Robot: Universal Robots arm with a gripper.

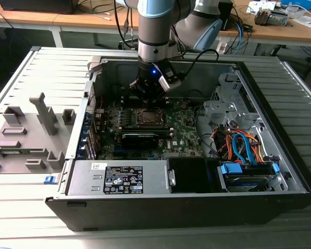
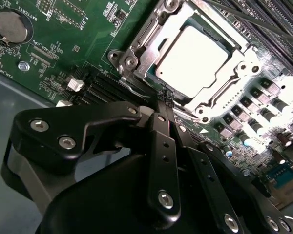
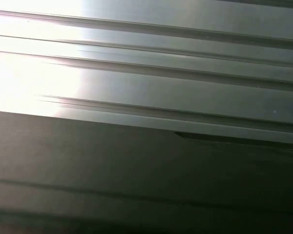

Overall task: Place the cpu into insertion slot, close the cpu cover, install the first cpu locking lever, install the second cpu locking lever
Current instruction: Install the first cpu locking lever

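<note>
Hovering beside the socket, the end effector (image 2: 162, 100) has its fingers pressed together on nothing. The cpu (image 2: 194, 62) lies seated, the cover (image 2: 136, 46) down around it; drifting sideways could scrape neighbouring board parts.

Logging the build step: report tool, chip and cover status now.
Tool shut, empty, tips at the socket's edge. Cpu seated in the slot. Cpu cover down around it. Nothing in the way.

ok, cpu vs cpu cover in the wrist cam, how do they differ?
The cpu is a solid pale square with a plain flat top; the cpu cover is an open metal frame with a square cutout. The cpu sits inside, the cover surrounds it, closed down. Both are silver-grey and lie flat.
</note>
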